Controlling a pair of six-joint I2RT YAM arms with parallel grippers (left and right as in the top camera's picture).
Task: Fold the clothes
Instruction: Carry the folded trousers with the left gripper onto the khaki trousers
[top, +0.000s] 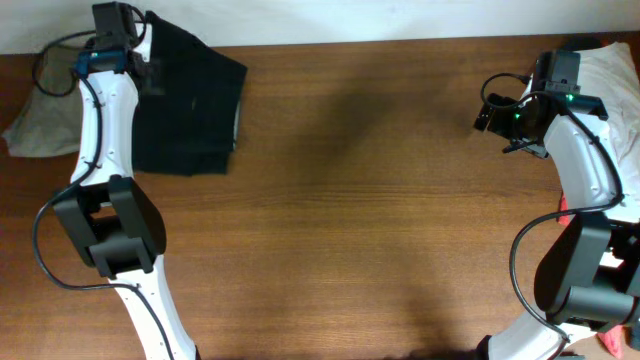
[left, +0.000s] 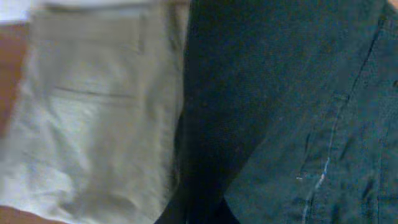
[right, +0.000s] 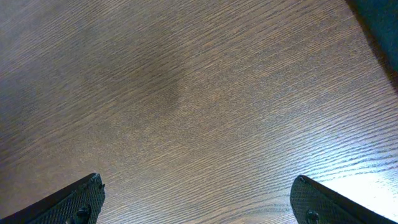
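A large black garment (top: 195, 105) hangs from my left gripper at the table's far left; it fills the right half of the left wrist view (left: 292, 106). A khaki-beige garment (top: 38, 125) lies beside it on the left and also shows in the left wrist view (left: 93, 118). My left gripper (top: 150, 72) sits at the black garment's left edge, its dark fingers (left: 202, 211) together and blending into the black fabric. My right gripper (top: 488, 115) is open and empty above bare wood (right: 199, 180). A white garment (top: 615, 70) and a red one (top: 566, 210) lie at the far right.
The wooden table (top: 360, 220) spans the view. The left arm's base (top: 105, 235) stands at front left and the right arm's base (top: 585, 270) at front right. A black cable (top: 50, 60) loops at the far left corner.
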